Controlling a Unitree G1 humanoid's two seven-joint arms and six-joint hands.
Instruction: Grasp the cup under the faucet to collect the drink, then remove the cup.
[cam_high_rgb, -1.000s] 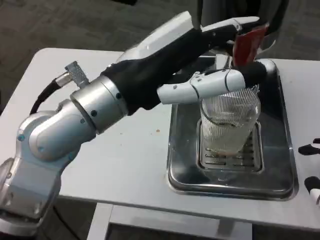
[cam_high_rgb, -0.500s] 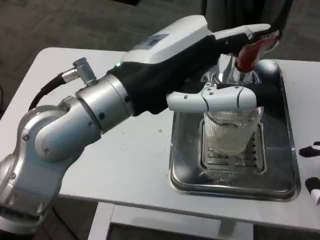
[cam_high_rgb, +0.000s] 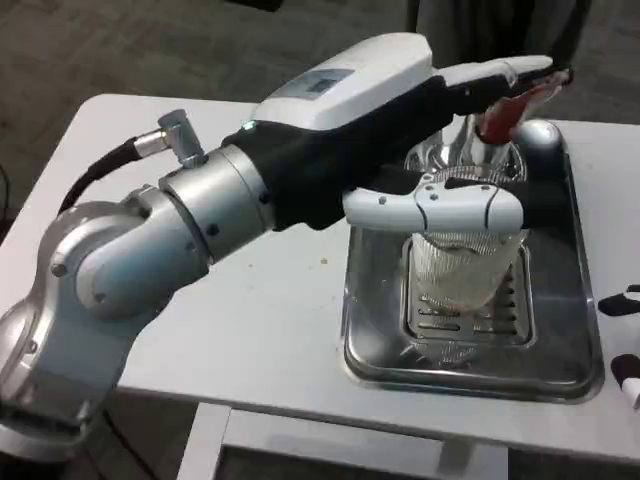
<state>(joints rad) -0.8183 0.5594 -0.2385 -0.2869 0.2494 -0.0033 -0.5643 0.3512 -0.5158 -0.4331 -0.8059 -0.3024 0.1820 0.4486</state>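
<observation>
We observe the left hand at the red lever above the clear ribbed plastic cup. It stands over the steel drip tray. The right hand shows only fingertips; we cannot tell its state.

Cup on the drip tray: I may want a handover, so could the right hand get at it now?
Probably not easily. The left hand is above the ribbed cup, and the right hand sits at the table's right edge, beyond the tray.

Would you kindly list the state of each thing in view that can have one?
Cup: upright on the tray's grate, not gripped, no plain liquid level visible.
Left hand: open, above the cup.
Lever: red, with a finger of the left hand lying along it.
Tray: flat on the table.
Right hand: fingertips at the picture's edge, grip unclear.
</observation>
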